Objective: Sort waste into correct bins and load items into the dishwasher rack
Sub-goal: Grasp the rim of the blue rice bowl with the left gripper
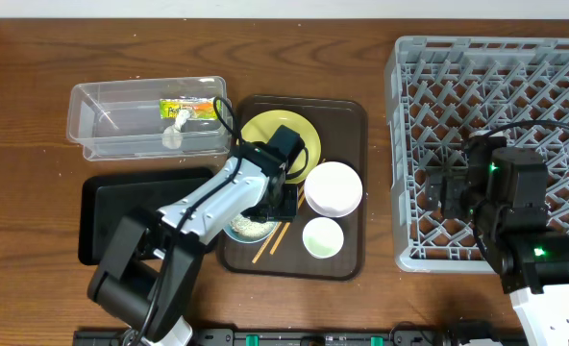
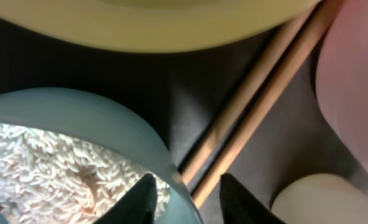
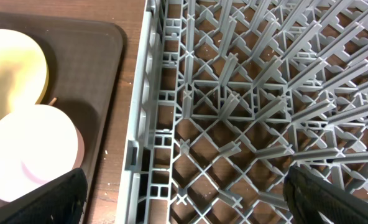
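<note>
The light blue bowl [image 1: 246, 229] holding rice scraps [image 2: 47, 168] sits on the brown serving tray. My left gripper [image 2: 185, 186] is open, with one finger inside the bowl's rim [image 2: 78, 106] and one outside. The wooden chopsticks [image 2: 258, 106] lie beside it. The yellow plate [image 1: 309, 144], white bowl [image 1: 333, 187] and small cup with green inside [image 1: 322, 237] are on the same tray. The snack wrapper [image 1: 188, 106] and tissue [image 1: 176, 130] lie in the clear tub [image 1: 102, 135]. My right gripper [image 3: 184, 205] is open and empty over the left side of the grey rack [image 1: 400, 144].
The shallow black tray [image 1: 121, 202] lies in front of the clear tub, left of the brown serving tray [image 1: 352, 125]. A strip of wooden table [image 3: 131, 74] separates the serving tray from the rack's wall. The left arm crosses over the black tray.
</note>
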Robot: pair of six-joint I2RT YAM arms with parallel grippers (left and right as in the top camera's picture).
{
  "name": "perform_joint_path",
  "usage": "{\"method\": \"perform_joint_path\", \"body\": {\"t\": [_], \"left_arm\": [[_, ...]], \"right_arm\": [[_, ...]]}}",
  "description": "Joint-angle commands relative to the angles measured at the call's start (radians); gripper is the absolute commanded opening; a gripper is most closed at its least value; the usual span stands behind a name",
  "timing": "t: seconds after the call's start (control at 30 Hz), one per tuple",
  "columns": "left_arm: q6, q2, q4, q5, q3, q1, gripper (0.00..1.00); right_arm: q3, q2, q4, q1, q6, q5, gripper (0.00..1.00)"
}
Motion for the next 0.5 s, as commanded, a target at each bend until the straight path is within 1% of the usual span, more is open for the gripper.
{"method": "perform_joint_path", "body": {"t": [0.0, 0.17, 0.2, 0.23, 0.37, 0.47], "left_arm": [[-0.006, 0.003, -0.001, -0.032, -0.007, -0.002, 0.3], [-0.006, 0.003, -0.001, -0.032, -0.007, -0.002, 0.18], [-0.006, 0.003, -0.001, -0.032, -0.007, -0.002, 0.19], [-0.008, 0.003, -0.002, -0.032, -0.007, -0.002, 0.15], [-0.011, 0.003, -0.002, -0.032, -0.006, -0.002, 0.12], [-0.021, 0.002, -0.003, -0.028, -0.006, -0.002, 0.08]], "right_arm": [[0.021, -0.002, -0.005, -0.009, 0.0, -0.004, 0.99], [0.021, -0.002, -0.011, -0.009, 0.0, -0.004, 0.99], [0.021, -0.002, -0.012, -0.009, 0.0, -0.004, 0.99], [0.021, -0.002, -0.011, -0.009, 0.0, -0.004, 0.99], [0.021, -0.002, -0.011, -0.009, 0.0, -0.004, 0.99], [0.021, -0.002, -0.011, -0.01, 0.0, -0.004, 0.99]]}}
